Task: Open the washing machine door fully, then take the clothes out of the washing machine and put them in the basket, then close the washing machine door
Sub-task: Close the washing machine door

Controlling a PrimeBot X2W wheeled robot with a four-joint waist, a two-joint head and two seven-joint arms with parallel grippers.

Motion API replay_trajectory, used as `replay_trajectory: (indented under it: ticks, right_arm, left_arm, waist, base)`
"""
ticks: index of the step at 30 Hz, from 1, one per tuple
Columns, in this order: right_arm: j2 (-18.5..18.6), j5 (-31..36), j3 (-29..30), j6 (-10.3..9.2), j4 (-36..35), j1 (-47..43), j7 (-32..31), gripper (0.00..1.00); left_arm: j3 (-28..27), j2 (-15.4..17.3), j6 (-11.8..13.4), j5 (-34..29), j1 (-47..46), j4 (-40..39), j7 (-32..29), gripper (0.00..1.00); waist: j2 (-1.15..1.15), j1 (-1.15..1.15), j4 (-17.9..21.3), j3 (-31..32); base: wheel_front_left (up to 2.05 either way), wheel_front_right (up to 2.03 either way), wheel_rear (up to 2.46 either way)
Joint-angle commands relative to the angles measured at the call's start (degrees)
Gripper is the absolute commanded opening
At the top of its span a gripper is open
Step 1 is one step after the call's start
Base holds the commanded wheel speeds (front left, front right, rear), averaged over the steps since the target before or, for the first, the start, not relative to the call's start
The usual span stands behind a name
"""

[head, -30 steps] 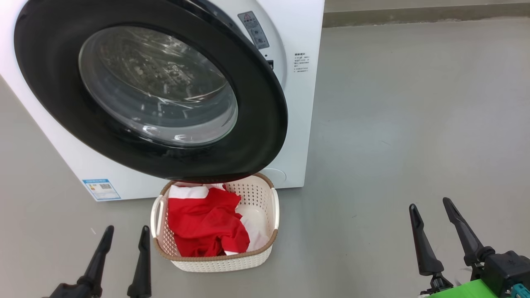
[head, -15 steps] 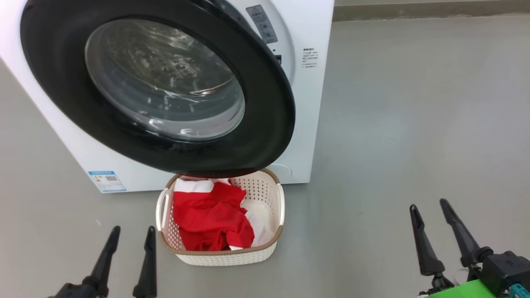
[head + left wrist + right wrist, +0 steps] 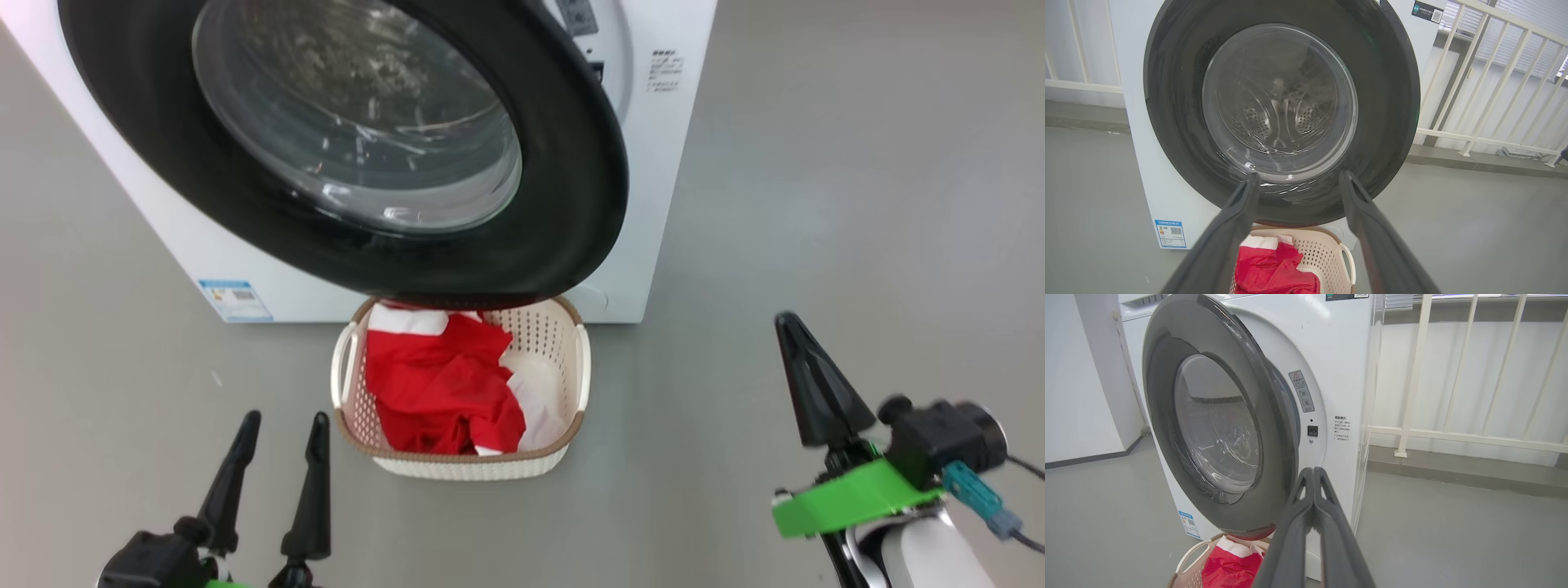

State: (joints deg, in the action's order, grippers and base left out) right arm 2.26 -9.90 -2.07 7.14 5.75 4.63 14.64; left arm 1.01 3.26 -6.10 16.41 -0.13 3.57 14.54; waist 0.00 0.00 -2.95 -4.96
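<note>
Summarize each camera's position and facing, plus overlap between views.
Head: on the robot's head, looking down at the washing machine door and the basket; left gripper lower left, right gripper lower right.
Left wrist: low, facing the door's glass head-on; own open fingers frame it.
Right wrist: right of the door, seeing its edge ajar; own fingers pressed together.
Shared: all three show door, basket and red clothes.

Bright, even, diffuse light; shadows on the grey floor [image 3: 816, 163] faint. White glints streak the washing machine door [image 3: 571, 204] glass and glossy rim. Right gripper [image 3: 796, 343] base motion-blurred in head view. Wrist views bend the railing [image 3: 1486, 139] near edges.
</note>
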Motion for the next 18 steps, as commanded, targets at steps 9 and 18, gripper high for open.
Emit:
replay_trajectory:
  ticks: [9, 18]
  right_arm:
    - [0.62, 1.58, -5.66, 0.35, 3.63, 12.23, 0.36, 0.0]
    - [0.62, 3.64, -9.15, 0.35, 8.88, 24.19, 0.36, 0.0]
  left_arm:
    - [0.09, 0.19, -0.32, 0.65, -5.48, -2.7, 0.46, 1.0]
    - [1.87, -0.12, -0.43, 0.97, -8.21, -3.29, 0.46, 1.0]
  waist:
    - [0.0, 0.0, -3.94, -7.54]
    - [0.0, 0.0, -7.2, -12.92]
  base:
    - [0.0, 0.0, 0.0]
    - [0.0, 0.0, 0.0]
